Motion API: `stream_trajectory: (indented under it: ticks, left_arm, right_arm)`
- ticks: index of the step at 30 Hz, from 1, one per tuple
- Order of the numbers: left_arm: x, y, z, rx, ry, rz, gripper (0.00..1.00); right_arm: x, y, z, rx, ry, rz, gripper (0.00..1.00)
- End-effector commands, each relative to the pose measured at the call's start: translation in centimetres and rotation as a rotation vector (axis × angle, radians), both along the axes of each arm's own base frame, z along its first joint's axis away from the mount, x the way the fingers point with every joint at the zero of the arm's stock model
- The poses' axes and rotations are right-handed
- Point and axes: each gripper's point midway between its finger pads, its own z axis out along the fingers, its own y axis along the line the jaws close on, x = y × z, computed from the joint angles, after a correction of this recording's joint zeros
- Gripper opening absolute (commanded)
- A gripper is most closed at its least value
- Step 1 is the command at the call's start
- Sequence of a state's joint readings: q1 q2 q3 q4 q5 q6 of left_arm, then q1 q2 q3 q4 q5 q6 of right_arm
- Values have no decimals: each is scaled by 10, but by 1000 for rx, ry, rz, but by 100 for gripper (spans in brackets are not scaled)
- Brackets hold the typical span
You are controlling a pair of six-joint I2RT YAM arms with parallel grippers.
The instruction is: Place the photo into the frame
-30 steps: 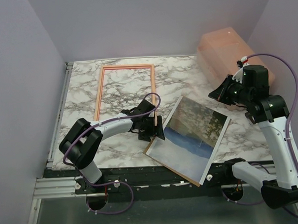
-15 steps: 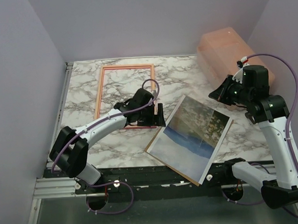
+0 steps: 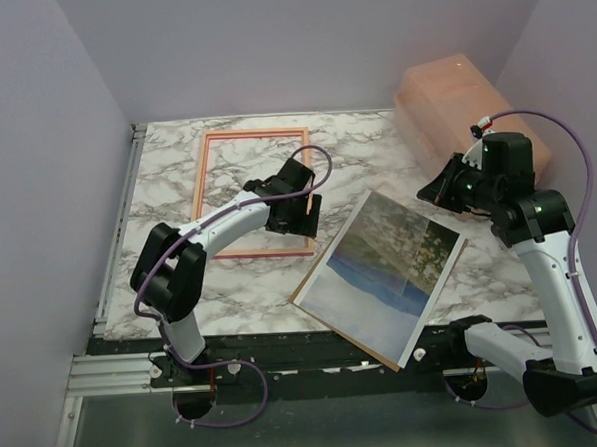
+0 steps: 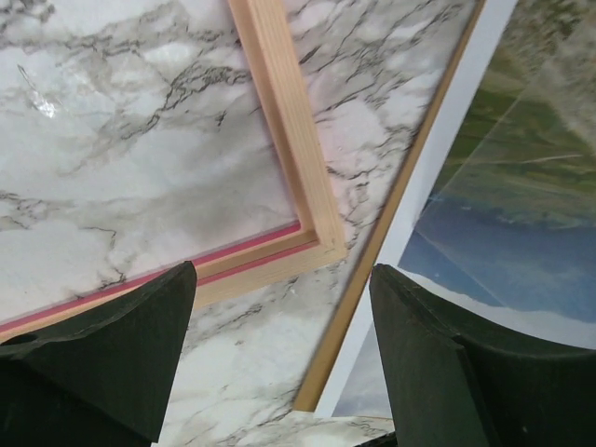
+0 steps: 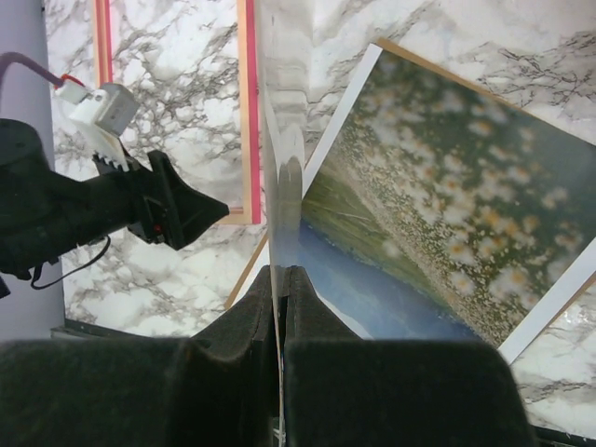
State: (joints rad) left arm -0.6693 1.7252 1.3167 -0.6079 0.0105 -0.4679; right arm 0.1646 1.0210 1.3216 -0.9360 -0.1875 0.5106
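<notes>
My left white-shelled, black-jointed arm (image 3: 219, 230) and its right twin (image 3: 560, 288) each trail a looping purple cable (image 3: 564, 129); I see matte black wedge fingers (image 4: 112, 363).
</notes>
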Motion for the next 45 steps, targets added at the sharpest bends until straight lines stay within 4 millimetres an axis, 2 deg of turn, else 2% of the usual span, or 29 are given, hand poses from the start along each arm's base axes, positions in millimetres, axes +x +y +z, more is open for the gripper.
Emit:
stream_trajectory:
  ticks: [1, 7, 13, 19, 22, 30, 34, 38, 45]
  left_arm:
    - [-14, 17, -36, 105, 79, -36, 76]
    - [-20, 3, -46, 58, 136, -68, 76]
    - [-11, -9, -40, 52, 172, -75, 76]
    - [-6, -19, -50, 85, 261, -52, 73]
    - [-6, -19, -59, 119, 301, -28, 61]
    - [-8, -25, -65, 187, 350, -27, 46]
    - [-9, -30, -63, 194, 371, -43, 26]
    - [-10, -33, -58, 176, 368, -45, 0]
    - [-17, -32, -21, 123, 306, 8, 0]
  right_arm:
    - [4, 1, -5, -11, -3, 17, 0]
    - [5, 0, -6, -20, 0, 16, 0]
    - [4, -3, -8, -33, 3, 5, 0]
    - [3, -6, -4, -50, -5, -5, 0]
    - [3, -8, 0, -58, -9, -9, 1]
    - [1, -7, 17, -52, -36, 3, 0]
    - [1, -7, 25, -54, -51, 2, 0]
    - [0, -7, 26, -57, -51, 5, 0]
    - [-1, -8, 26, -62, -53, 6, 0]
